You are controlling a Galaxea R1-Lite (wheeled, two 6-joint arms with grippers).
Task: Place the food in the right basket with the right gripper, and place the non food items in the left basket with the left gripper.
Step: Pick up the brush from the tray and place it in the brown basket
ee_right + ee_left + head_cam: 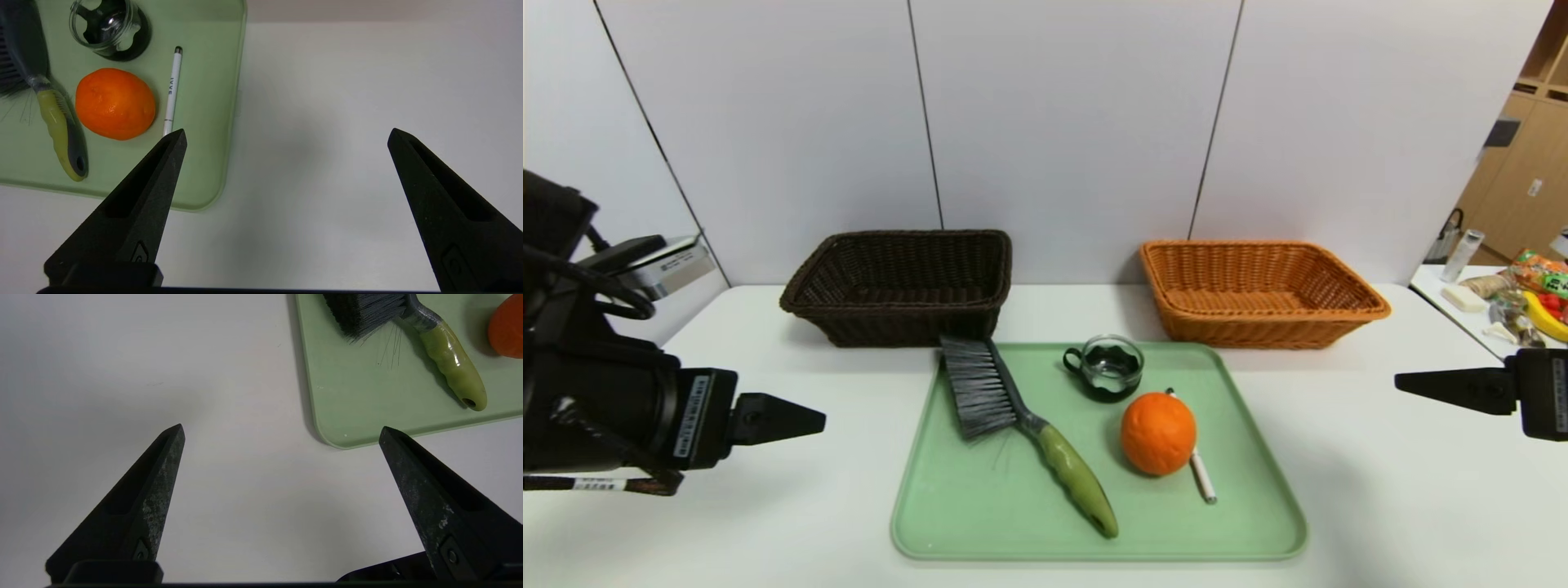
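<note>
A white table (1380, 490) stood before a pale panelled wall, with a light green tray (947, 506) at its centre. On the tray lay a brush (1013, 425) with grey bristles and a green handle, set at a slant; just beside its bristles stood a small glass cup (1107, 367) with a black handle. Near the cup sat a round orange fruit (1158, 433), and a thin white pen (1203, 478) lay against the fruit's right side. Behind the tray, a dark brown basket (898, 286) stood to the left and an orange-tan basket (1258, 290) to the right, well apart from each other, both with nothing visible inside. The left gripper (282, 430) hung above bare table to the left of the tray, its two pointed fingers spread wide, gripping nothing. The right gripper (286, 132) hung above the table off the tray's right edge, likewise spread wide and empty-handed.
</note>
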